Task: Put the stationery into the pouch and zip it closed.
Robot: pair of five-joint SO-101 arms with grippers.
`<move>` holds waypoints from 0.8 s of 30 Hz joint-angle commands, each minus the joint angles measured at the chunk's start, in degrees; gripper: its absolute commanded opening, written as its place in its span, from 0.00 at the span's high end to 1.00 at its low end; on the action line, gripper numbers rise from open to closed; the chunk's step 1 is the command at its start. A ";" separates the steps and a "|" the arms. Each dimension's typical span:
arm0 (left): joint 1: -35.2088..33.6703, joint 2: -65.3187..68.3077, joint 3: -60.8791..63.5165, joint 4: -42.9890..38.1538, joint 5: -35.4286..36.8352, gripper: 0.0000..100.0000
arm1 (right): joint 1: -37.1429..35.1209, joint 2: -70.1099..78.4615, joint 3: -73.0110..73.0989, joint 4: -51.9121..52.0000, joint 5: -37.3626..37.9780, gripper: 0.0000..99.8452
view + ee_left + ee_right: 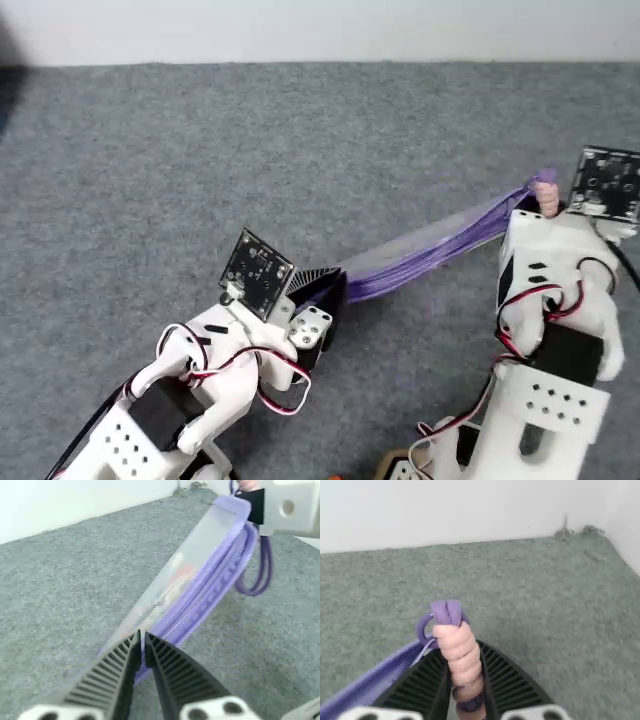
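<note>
A: Where's the pouch (430, 250) now?
B: Strung taut across the high view, from lower centre up to the right edge, seemingly held above the grey carpet (200, 150). The left pincer (141, 636) is clenched on its near end, right by the zip (210, 592); whether it has the pull itself, I cannot tell
A: And the far end?
B: The right pincer (461, 652) grips the pink coil (457, 637) wound on the pouch's purple loop (445, 612). Pale shapes (170, 587) show through the clear side, so I judge the stationery is in and zipping is the step in hand
A: What could spoil it?
B: The coil looks round and soft; if the arms pull apart too hard, it could slide out of the right pincer and the pouch would fall slack. The left grip is only at the fingertips, so a sideways tug could slip it off. And a twisted pouch could jam the zip partway
</note>
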 commanded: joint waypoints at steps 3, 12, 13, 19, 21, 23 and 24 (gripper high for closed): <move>-0.18 -0.44 -4.00 -0.26 0.35 0.98 | -3.82 0.48 -4.22 6.64 0.35 0.99; 0.18 0.09 -12.53 0.62 2.46 0.74 | -15.16 0.66 -7.82 8.40 -1.93 0.99; 1.14 0.09 -12.97 1.58 2.20 0.74 | -16.04 0.66 -7.82 8.13 -1.93 0.99; 5.45 0.00 -14.46 7.03 1.67 0.74 | -17.89 0.57 -7.91 8.13 -1.93 0.99; 5.36 0.09 -14.11 6.95 1.58 0.74 | -17.89 0.57 -8.00 8.57 -1.93 0.99; 5.27 0.09 -13.49 6.68 1.58 0.74 | -17.98 0.48 -8.09 8.66 -1.85 0.99; 5.19 0.09 -12.79 6.07 1.49 0.74 | -17.98 0.40 -8.18 9.10 -1.76 0.99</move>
